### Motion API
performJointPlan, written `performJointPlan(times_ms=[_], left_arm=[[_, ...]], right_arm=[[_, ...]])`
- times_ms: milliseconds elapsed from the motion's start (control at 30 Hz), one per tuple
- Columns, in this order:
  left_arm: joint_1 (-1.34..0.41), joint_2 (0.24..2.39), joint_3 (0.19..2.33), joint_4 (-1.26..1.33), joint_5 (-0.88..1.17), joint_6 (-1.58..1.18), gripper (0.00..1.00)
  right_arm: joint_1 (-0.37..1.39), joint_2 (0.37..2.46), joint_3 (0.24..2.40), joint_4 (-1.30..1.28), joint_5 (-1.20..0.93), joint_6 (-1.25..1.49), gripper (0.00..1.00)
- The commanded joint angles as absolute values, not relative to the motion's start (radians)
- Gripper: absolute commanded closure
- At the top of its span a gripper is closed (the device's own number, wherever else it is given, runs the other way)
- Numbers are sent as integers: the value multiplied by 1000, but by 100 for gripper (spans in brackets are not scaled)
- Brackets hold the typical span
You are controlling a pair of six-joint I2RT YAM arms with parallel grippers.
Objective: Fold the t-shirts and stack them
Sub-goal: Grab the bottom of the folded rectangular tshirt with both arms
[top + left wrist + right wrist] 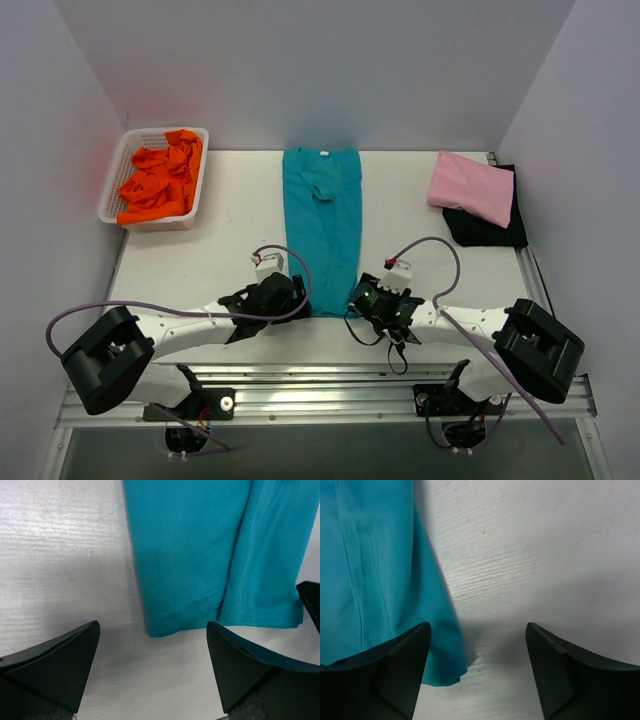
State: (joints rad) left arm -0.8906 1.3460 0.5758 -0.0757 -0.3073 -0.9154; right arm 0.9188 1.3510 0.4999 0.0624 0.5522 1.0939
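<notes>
A teal t-shirt [322,228] lies folded into a long narrow strip down the middle of the table, collar at the far end. Both grippers sit low at its near hem. My left gripper [298,302] is open, and the hem's left corner [170,622] lies just ahead of the gap between its fingers [65,660]. My right gripper [362,298] is closing, straddling the right corner [442,665], with its left finger [395,670] over the cloth. A folded pink t-shirt [470,187] rests on a black t-shirt [490,230] at the back right. Orange t-shirts [160,180] are crumpled in a basket.
The white mesh basket [112,190] stands at the back left corner of the white table [220,250]. Grey walls close in the back and both sides. A metal rail [330,385] with the arm bases runs along the near edge.
</notes>
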Motion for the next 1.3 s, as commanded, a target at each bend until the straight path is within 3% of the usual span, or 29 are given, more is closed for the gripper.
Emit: performJointPlan(times_ms=[0, 100, 300, 433, 467, 500, 533, 567, 633, 700, 733, 1100, 1267], left_arm=[[-902, 1368, 560, 52, -339, -977, 0], [-910, 1404, 569, 69, -334, -982, 0], [-911, 1454, 577, 94, -330, -982, 0], [-911, 1459, 561, 132, -328, -982, 11], [-911, 1465, 560, 140, -327, -982, 19], [-911, 1466, 558, 156, -321, -977, 23], [-911, 1473, 552, 173, -315, -973, 28], [-911, 1477, 549, 192, -304, -957, 40], [-911, 1491, 532, 270, -262, -937, 55], [-911, 1500, 523, 319, -241, -920, 95], [-911, 1503, 522, 319, -238, -922, 97], [-992, 1261, 499, -95, -419, -1042, 98], [-1006, 1099, 508, -207, -433, -1043, 98]], right_arm=[[945, 1370, 517, 103, 575, 1154, 35], [953, 1402, 526, 116, 578, 1151, 49], [959, 1456, 541, 133, 577, 1147, 64], [959, 1462, 538, 137, 578, 1146, 77], [959, 1460, 535, 138, 581, 1147, 83], [959, 1462, 535, 138, 581, 1149, 99], [959, 1465, 535, 138, 581, 1146, 100], [959, 1465, 535, 137, 587, 1146, 100], [959, 1466, 532, 135, 594, 1149, 100], [959, 1462, 531, 114, 610, 1163, 100], [960, 1451, 532, 95, 618, 1173, 100], [1052, 1269, 563, -323, 755, 1408, 100], [1103, 1232, 597, -379, 778, 1442, 100]])
